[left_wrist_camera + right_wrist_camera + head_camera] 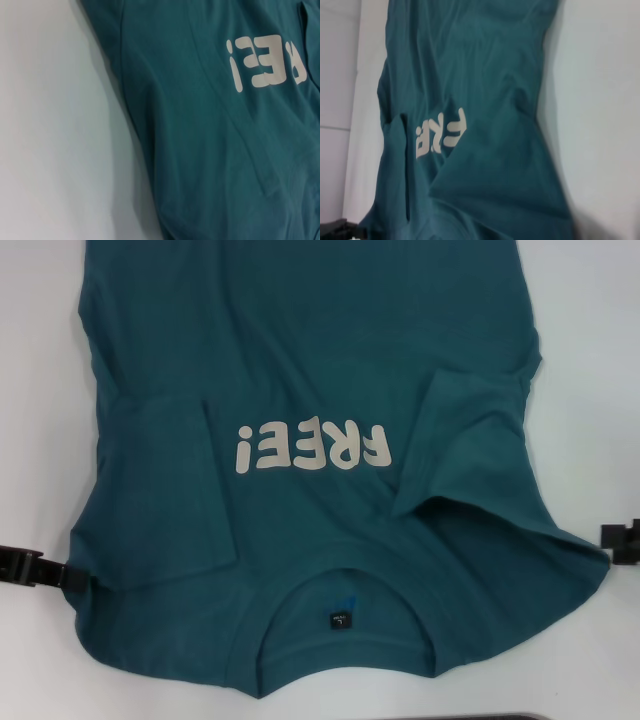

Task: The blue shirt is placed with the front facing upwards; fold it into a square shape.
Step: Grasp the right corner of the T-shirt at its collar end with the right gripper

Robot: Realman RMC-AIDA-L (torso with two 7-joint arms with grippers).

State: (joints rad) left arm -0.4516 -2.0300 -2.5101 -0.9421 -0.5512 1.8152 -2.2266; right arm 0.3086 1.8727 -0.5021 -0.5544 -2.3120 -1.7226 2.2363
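- The blue shirt [300,380] lay front up on the white table [590,340], its collar [345,590] nearest the robot and its body running away toward the far edge of the head view.
- The cream "FREE!" lettering [312,448] read upside down from the head camera; a small black neck label [342,620] sat just inside the collar.
- Both short sleeves were folded inward onto the chest: the left sleeve [165,490] lay flat beside the lettering, while the right sleeve [465,440] lay rumpled, its cuff slanting toward the print.
- The shoulder on the robot's right spread out in a loose point toward the table's side.
- The left gripper [30,567] sat low at the left edge, just beside the shirt's shoulder hem; it was shut, pinching the cloth's edge.
- The right gripper [622,543] showed only as a dark piece at the right edge, close to the shoulder tip; its opening could not be told.
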